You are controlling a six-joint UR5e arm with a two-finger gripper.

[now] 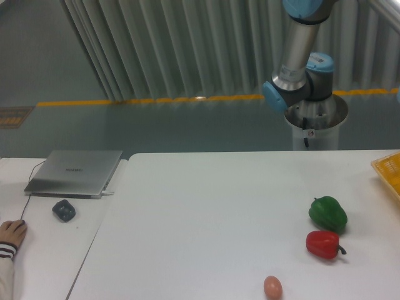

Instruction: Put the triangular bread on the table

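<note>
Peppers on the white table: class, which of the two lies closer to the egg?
The red pepper. It lies just up and right of the egg, while the green pepper sits behind the red one, further from the egg.

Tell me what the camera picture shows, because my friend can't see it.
A big white table holds a green pepper, a red pepper and a small brown egg, with a yellow crate at its right edge. A robot arm stands behind. No bread or tool shows.
</note>
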